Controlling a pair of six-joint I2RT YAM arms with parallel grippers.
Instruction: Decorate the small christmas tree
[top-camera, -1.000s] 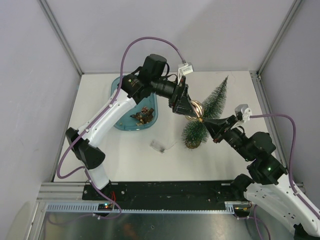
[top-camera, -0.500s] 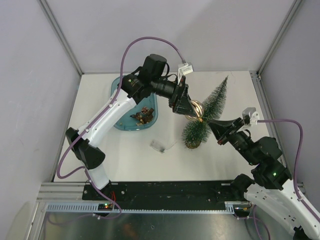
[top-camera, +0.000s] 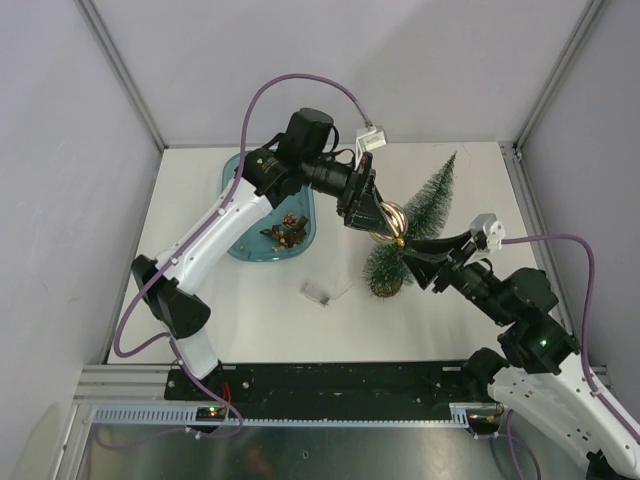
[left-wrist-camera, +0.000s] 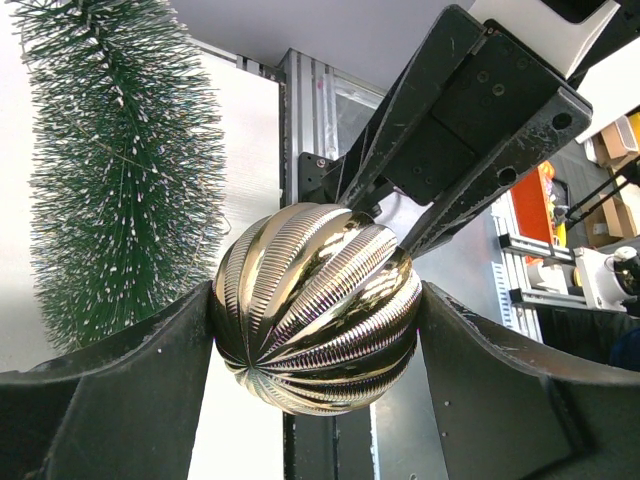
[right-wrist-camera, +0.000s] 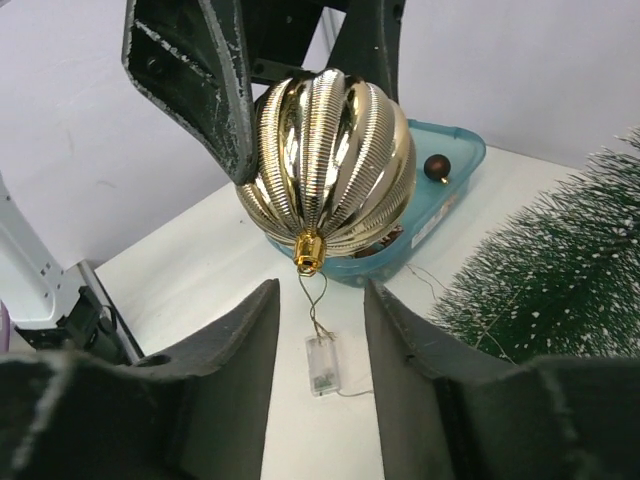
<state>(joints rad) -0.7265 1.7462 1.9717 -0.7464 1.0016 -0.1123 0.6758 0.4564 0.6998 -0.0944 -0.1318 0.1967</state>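
**Gold bauble held beside the tree, right jaws apart beneath it**

A ribbed gold bauble is clamped between the two fingers of the left gripper, one pad pressed against each side of the ball. It is held in the air, clear of the table, with its gold cap pointing down toward the right arm. A thin wire loop hangs from that cap.

The right gripper is seen with its fingers parted. The wire loop dangles in the gap between them, but it is not pinched by either finger (a clear space shows on both sides of it). The bauble itself is not touched by this gripper.

The small christmas tree is found on the white table just right of the bauble, between the two arms, standing on its round brown base. Its frosted bristles are close beside the ball. Whether they touch it cannot be told.

A small clear battery box with a fine wire lies on the table near the tree's base, to its left. A blue tray is placed farther left, under the left arm. A small dark ball and some brownish pieces, too small to identify, are seen in it.
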